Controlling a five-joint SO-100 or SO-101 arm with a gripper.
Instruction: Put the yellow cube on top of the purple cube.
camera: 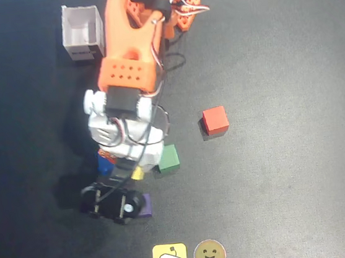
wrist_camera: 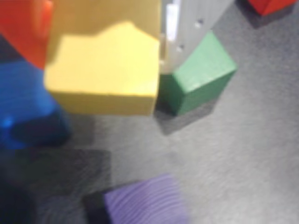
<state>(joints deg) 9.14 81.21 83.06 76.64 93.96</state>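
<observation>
Gripper (wrist_camera: 105, 70) clenched on yellow cube (wrist_camera: 105, 77), carried clear of the mat. Purple cube (wrist_camera: 142, 200) lay below it in the wrist view, slightly right, not yet underneath.

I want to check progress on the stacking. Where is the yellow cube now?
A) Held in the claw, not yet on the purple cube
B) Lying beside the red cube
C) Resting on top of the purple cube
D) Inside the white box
A: in the wrist view the yellow cube sits in the claw, with the purple cube apart below it.
</observation>
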